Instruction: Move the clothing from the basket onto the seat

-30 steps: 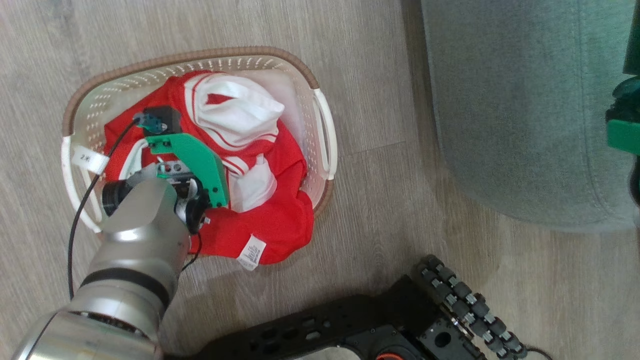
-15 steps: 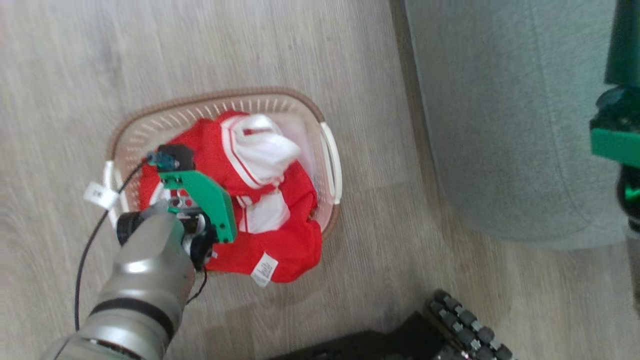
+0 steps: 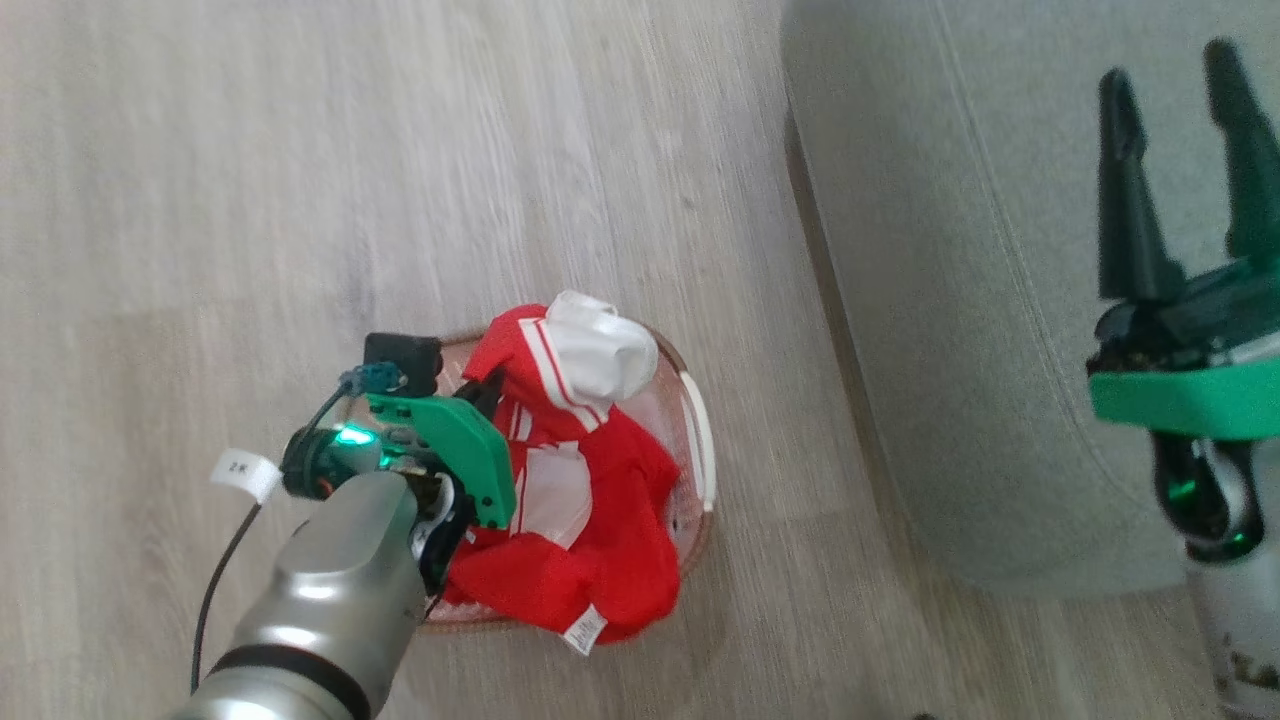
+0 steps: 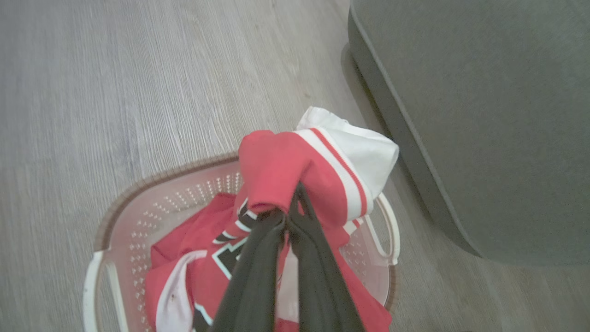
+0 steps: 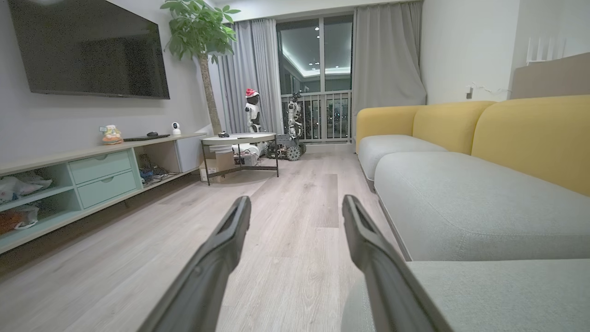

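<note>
The clothing (image 4: pixel 276 170) is smooth, shiny cloth. The basket (image 4: pixel 152 203) is perforated plastic with a woven-look rim. The seat (image 4: pixel 484 115) is matt fabric, the floor (image 3: pixel 300 200) grained wood.

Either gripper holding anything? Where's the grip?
Left gripper pinches a bunched fold of the shiny red basketball garment beside its white-striped trim; right gripper open, empty.

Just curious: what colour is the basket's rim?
The rim is brown; left wrist view shows it best.
</note>
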